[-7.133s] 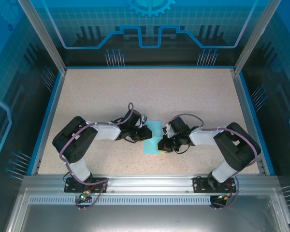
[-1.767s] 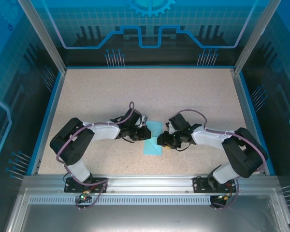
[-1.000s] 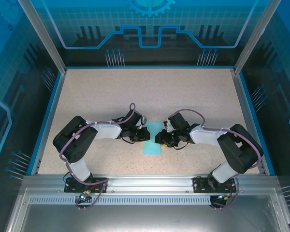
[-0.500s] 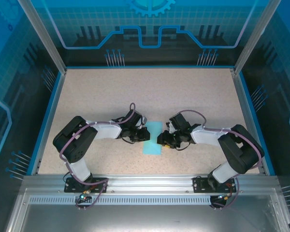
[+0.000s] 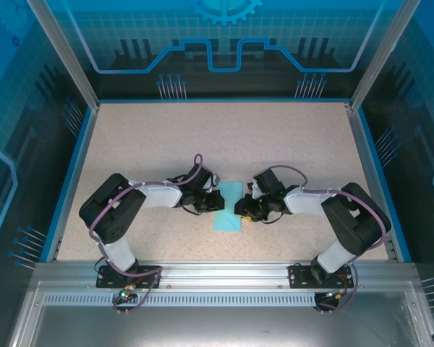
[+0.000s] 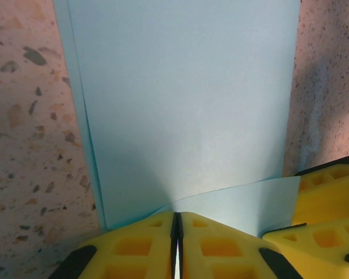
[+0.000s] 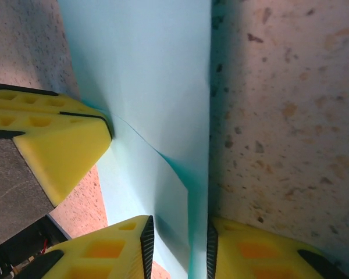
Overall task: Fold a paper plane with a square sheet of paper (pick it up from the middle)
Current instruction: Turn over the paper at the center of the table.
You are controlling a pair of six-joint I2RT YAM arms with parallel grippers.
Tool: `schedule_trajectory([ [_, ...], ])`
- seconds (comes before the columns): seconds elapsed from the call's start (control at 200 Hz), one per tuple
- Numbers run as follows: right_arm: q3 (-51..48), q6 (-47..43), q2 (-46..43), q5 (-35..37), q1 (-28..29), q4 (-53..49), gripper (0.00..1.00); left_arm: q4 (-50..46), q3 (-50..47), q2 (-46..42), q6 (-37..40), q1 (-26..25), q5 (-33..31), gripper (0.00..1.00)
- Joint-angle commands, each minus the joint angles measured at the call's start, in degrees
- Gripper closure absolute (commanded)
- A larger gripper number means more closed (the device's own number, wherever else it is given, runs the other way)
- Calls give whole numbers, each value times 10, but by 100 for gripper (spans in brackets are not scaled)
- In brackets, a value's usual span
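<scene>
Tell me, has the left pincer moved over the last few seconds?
No, not noticeably. Seen from above, the left pincer sits as far from the table's near rail as before, shut on the left edge of the square sheet of paper.

Item: sheet of paper [image 5: 228, 219], light blue, narrow, lying flat on a speckled table [image 5: 202, 137].
Left gripper [image 5: 218, 200]: at the sheet's 9 o'clock edge.
Right gripper [image 5: 239, 210]: at its 3 o'clock edge.
Left arm [image 5: 155, 195] enters from 8 o'clock, right arm [image 5: 311, 199] from 4 o'clock.
</scene>
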Motion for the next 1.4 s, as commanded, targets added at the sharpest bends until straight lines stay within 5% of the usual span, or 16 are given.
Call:
schedule_trajectory([
  [0.0, -8, 5, 11, -19, 3, 36, 69, -27, 3, 4, 20, 0, -15, 88],
  [0.16, -20, 4, 4, -31, 0, 61, 69, -29, -1, -8, 15, 0, -24, 88],
  [0.335, -26, -15, -10, -39, -3, 51, 81, -18, 4, -16, -2, 2, -9, 86],
  [0.65, 5, -63, -81, -31, -11, -50, 97, -27, -25, -162, -13, 2, -56, 76],
  [0.865, 119, -124, -162, 168, -5, -365, 98, -96, -53, -289, 3, 4, -170, 73],
  [1.075, 266, -95, -191, 435, 45, -638, 96, -115, -93, -375, -13, 14, -246, 70],
  [1.21, 360, -16, -116, 587, 96, -802, 96, -121, -112, -409, -31, 18, -290, 63],
  [1.395, 462, 6, 75, 590, 144, -833, 95, -143, -120, -444, -39, 20, -335, 62],
])
